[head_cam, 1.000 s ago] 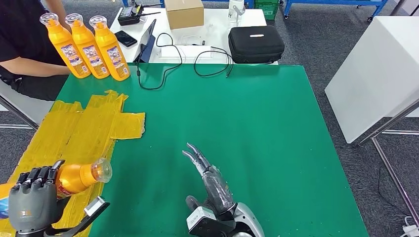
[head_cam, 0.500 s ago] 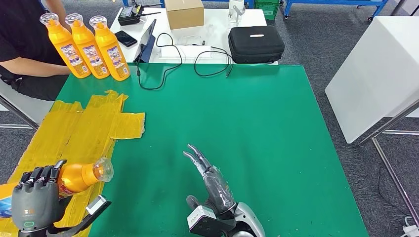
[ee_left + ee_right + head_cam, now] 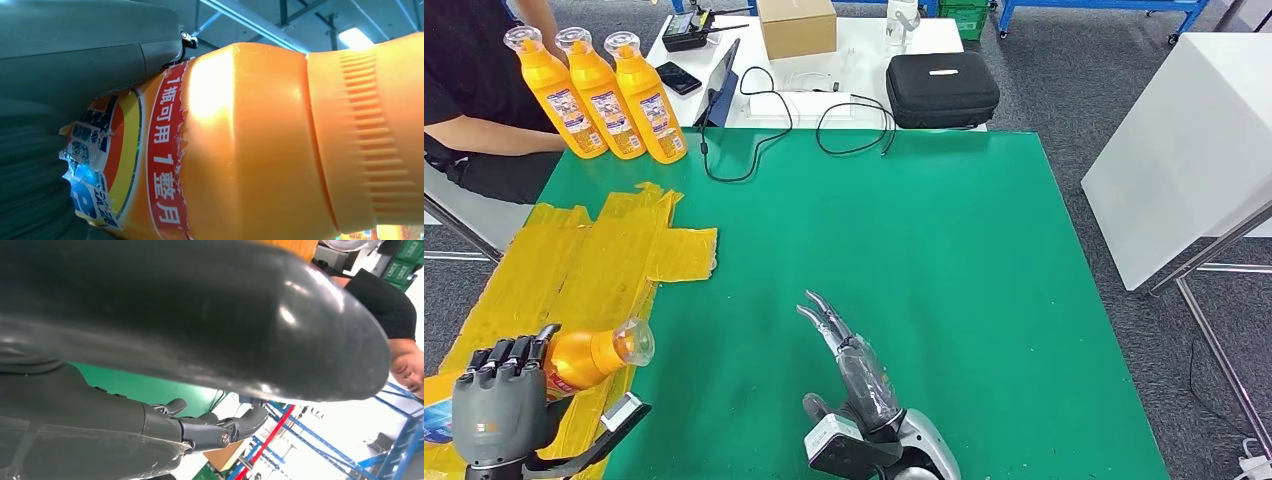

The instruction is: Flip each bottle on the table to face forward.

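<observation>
The green surface [image 3: 944, 260] and the three upright bottles [image 3: 596, 95] at its far left corner sit just as they did a second ago. My left hand [image 3: 492, 415] has stayed about where it was, its fingers [image 3: 509, 352] wrapped round the orange bottle [image 3: 589, 357], lying cap-rightward over the yellow tape [image 3: 594, 270]. I judge the flip unfinished. My right hand [image 3: 849, 365] holds nothing, fingers slightly curled and together.
</observation>
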You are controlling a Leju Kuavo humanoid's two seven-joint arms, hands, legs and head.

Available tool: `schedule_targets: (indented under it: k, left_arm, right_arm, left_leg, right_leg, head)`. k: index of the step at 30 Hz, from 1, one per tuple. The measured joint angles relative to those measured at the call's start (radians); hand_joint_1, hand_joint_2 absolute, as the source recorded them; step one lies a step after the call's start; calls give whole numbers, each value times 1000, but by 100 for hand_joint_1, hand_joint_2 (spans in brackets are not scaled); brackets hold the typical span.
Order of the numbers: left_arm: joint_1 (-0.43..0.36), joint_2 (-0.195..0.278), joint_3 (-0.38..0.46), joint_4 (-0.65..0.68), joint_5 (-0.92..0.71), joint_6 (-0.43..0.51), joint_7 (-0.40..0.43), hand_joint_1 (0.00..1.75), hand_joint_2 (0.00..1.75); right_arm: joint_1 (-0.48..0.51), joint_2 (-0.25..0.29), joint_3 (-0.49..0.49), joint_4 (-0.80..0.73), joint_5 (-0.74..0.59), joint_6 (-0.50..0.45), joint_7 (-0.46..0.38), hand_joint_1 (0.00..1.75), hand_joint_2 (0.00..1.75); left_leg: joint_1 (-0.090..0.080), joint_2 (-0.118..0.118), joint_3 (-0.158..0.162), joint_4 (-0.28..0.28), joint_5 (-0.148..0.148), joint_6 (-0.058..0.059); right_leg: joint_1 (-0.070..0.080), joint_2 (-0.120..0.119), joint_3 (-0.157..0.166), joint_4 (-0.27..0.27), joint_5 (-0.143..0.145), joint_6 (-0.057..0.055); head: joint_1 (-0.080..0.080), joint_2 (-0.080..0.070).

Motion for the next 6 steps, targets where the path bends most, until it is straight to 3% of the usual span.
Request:
schedule_targets:
  k: [3, 5, 6]
  left_arm:
    - [11, 31, -28, 16, -3, 0, 25, 175, 175]
    - [16, 54, -54, 31, -2, 0, 60, 87, 87]
    - [17, 60, -62, 35, -2, 0, 73, 58, 58]
  right_arm:
    - [-5, 0, 3, 7, -3, -2, -1, 0, 0]
    - [-8, -1, 4, 11, -5, -2, -3, 0, 0]
    - [-8, -1, 4, 12, -6, -2, -3, 0, 0]
  left_leg:
    - [0, 0, 0, 0, 0, 0]
    - [0, 0, 0, 0, 0, 0]
    - [0, 0, 0, 0, 0, 0]
  right_leg:
    - [0, 0, 0, 0, 0, 0]
    - [0, 0, 0, 0, 0, 0]
    - [0, 0, 0, 0, 0, 0]
  head:
    - [0, 0]
    - [0, 0]
    - [0, 0]
